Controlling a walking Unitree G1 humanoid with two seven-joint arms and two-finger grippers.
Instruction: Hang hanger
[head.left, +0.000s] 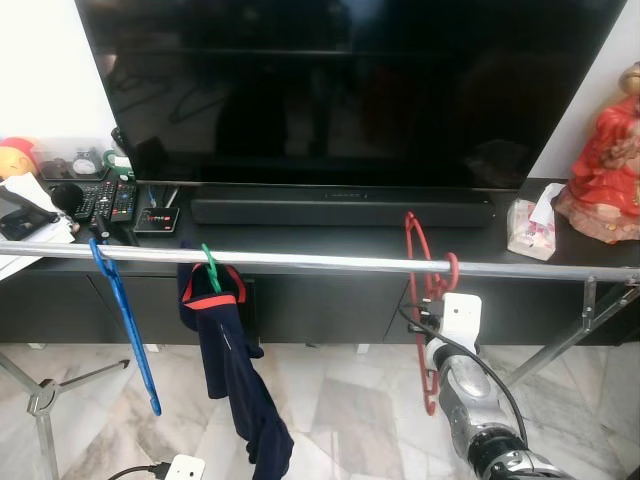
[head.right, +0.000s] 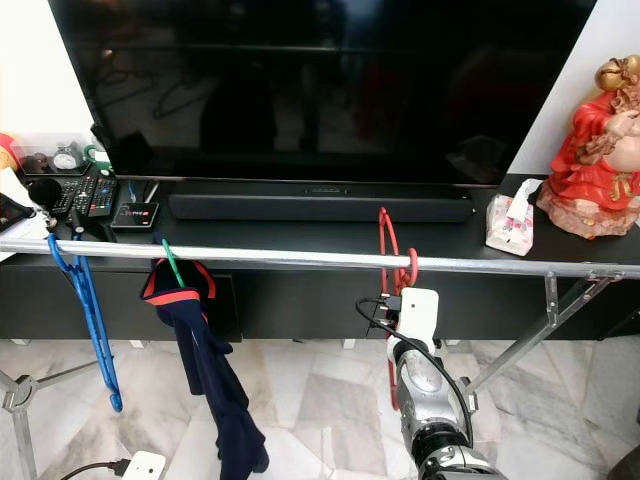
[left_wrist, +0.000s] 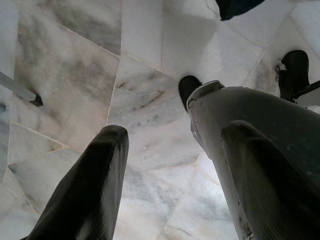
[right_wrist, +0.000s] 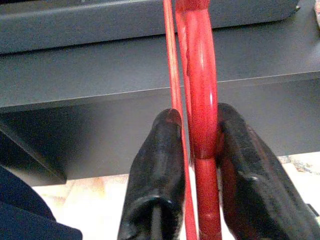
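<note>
Nearest to me, low and right of centre in the head view, my right tool (head.left: 437, 300) was clamped on the red hanger (head.left: 428, 300), and the wrist picture showed its two black fingers (right_wrist: 157, 165) pinching the thick red bar with a thinner red strand running just beside it. The left tool (left_wrist: 165, 170) hung idle over the marble floor (left_wrist: 75, 75), its fingers spread wide and holding nothing.

The hanger's hook (head.left: 412, 235) rose to the metal rail (head.left: 300, 260) that crosses the middle of the frame, and it looked to sit over the rail, though I could not tell whether it was fully seated or only leaning against it. Further left on the same rail hung a green hanger (head.left: 210, 268) carrying a navy garment (head.left: 230, 370), and at the far left a blue hanger (head.left: 125, 320).

My judgement was that the step in hand was settling the hook and letting go. To do it well I would lower the wrist a little so the rail takes the weight, keep the hanger plane square to the rail, then part the fingers slowly and draw straight back, clear of the thin strand.

Beyond the rail stood the dark counter (head.left: 520, 250) with a soundbar (head.left: 340, 210), a tissue pack (head.left: 530, 228) and a red figurine (head.left: 610, 165) at the right edge, and the television (head.left: 350, 90) across the top
</note>
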